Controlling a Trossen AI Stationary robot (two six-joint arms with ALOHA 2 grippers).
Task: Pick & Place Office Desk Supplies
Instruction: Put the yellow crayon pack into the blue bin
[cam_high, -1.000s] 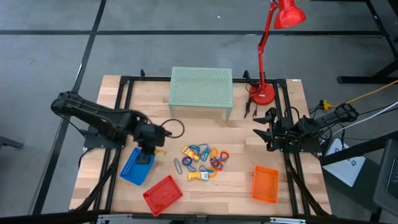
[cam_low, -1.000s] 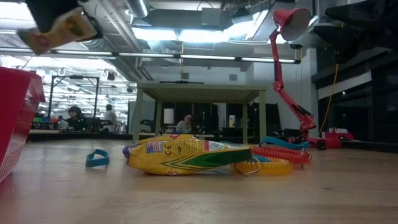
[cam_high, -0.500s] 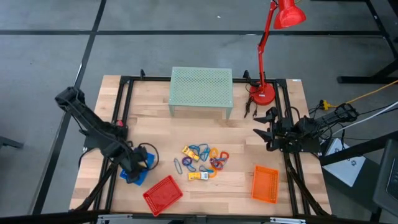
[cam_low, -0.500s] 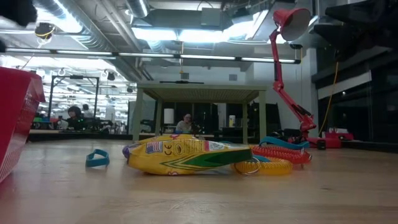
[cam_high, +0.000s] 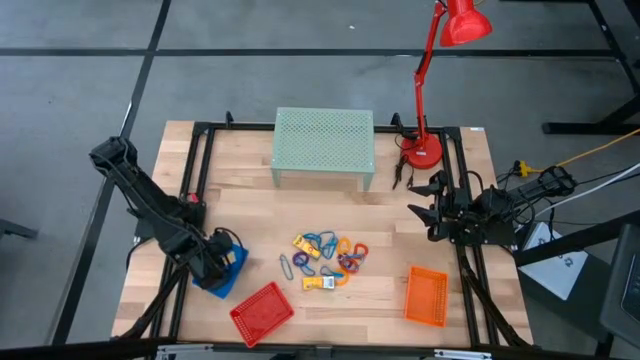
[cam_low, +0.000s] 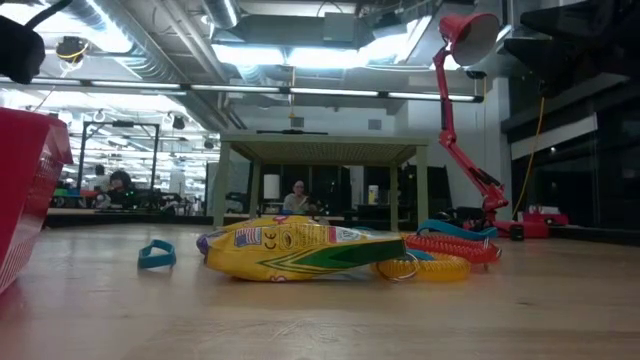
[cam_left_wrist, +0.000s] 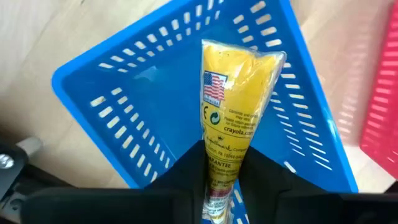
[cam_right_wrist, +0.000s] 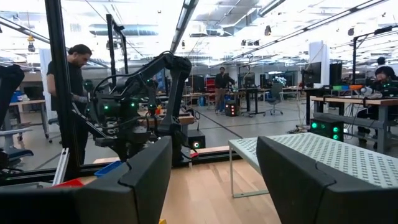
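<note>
Counting from above: three mesh baskets on the surface, one blue basket (cam_high: 222, 272) at 9 o'clock under my left arm, one red basket (cam_high: 262, 312) at 7, one orange basket (cam_high: 426, 296) at 5. One green perforated stand (cam_high: 324, 140) at 12, one red lamp (cam_high: 432, 80) at 1. Yellow packets: three, two in the centre pile (cam_high: 325, 260), one yellow packet (cam_left_wrist: 233, 124) over the blue basket. Loops too tangled to count.

Yellow Crayola packet (cam_left_wrist: 227, 130) standing on end over the blue mesh basket (cam_left_wrist: 124, 93), its lower end pinched between dark fingers. Second yellow packet (cam_low: 290, 250) lying flat mid-table among blue, orange and purple clip loops (cam_high: 335, 252).
</note>
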